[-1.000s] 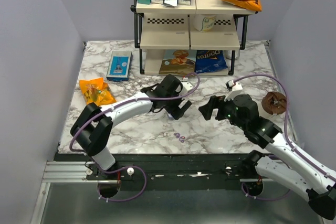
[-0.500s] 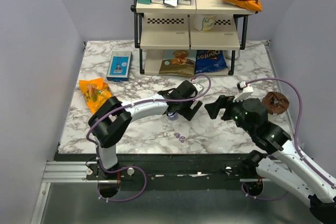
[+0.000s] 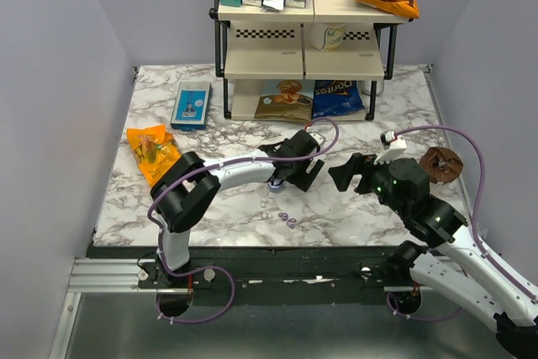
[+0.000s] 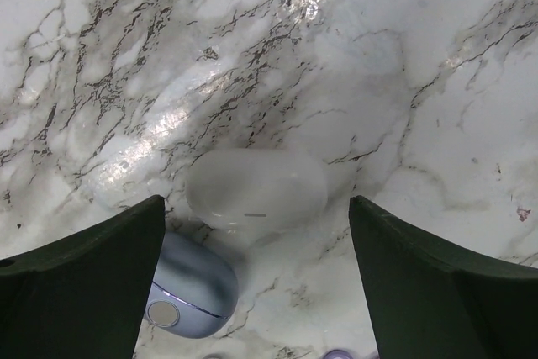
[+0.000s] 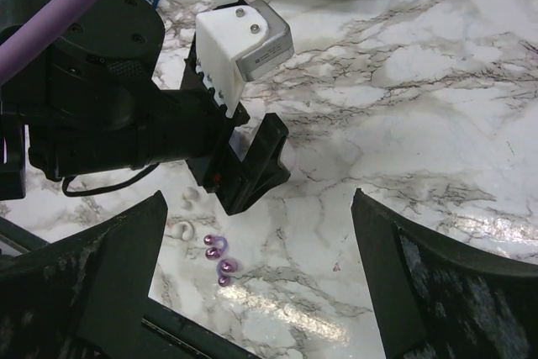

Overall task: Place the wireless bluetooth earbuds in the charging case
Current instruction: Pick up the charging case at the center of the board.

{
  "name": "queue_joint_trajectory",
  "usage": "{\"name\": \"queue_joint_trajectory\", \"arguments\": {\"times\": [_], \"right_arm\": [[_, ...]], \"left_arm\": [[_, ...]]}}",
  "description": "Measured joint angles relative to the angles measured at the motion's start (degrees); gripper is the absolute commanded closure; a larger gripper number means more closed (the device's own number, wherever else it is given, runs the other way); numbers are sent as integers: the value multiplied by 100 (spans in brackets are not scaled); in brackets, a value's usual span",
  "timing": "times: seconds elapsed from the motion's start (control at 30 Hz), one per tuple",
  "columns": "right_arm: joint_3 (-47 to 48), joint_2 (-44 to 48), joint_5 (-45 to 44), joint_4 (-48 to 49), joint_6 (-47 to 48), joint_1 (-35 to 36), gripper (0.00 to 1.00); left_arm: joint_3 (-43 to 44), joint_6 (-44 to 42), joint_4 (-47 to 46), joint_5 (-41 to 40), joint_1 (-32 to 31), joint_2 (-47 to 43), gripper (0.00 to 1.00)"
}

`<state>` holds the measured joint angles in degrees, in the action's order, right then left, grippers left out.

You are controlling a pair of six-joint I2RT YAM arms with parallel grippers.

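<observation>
The left gripper hangs low over the middle of the table with its fingers spread wide and nothing between them. In its wrist view a white oval case lies squarely in the gap. The charging case sits at about 7 o'clock from that white one, just beside it and partly hidden behind the left finger. Its lid looks shut, though the angle does not make that certain. The wireless bluetooth earbuds lie together on the marble at 6 o'clock from the left gripper, near the table's front edge. The right gripper waits at 3 o'clock from the left one, fingers also spread and empty, looking across at the buds. Two small white bits lie at 11 o'clock from the buds; what they are is too small to tell.

The main hazard is a mistaken grab. The left fingers are centred on the white case, so closing here would likely take the wrong one or knock the lavender case aside. If the lid is indeed shut, no bud can go in until it is opened, and the glossy round shell may slip or spin under a pinch. The buds are tiny and close to the edge, so a clumsy approach could flick them off. The two grippers also stand close enough to bump if both move inward.
</observation>
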<state>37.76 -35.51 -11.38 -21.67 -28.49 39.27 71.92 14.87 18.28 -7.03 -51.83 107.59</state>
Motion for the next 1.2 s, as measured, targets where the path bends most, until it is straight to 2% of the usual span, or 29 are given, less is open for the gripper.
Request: {"name": "queue_joint_trajectory", "arguments": {"times": [0.23,0.67,0.8,0.83,1.0,1.1,1.13,1.2], "right_arm": [[0,7,-28,-59,-2,0,0],[0,127,-116,-98,-4,0,0],[0,142,-122,-118,-4,2,0],[0,144,-122,-118,-7,2,0],[-2,146,-125,-120,-7,0,0],[-2,146,-125,-120,-7,0,0],[-2,146,-125,-122,-9,2,0],[-2,146,-125,-122,-11,2,0]], "left_arm": [[0,0,7,0,-4,44,16],[22,2,2,2,-4,299,17],[46,2,-9,2,-4,323,25],[46,2,-9,2,-7,323,30],[46,2,-17,2,-17,323,40],[46,0,-20,4,-17,323,58],[46,0,-20,4,-17,323,73],[35,0,-42,2,-17,321,89]]}}
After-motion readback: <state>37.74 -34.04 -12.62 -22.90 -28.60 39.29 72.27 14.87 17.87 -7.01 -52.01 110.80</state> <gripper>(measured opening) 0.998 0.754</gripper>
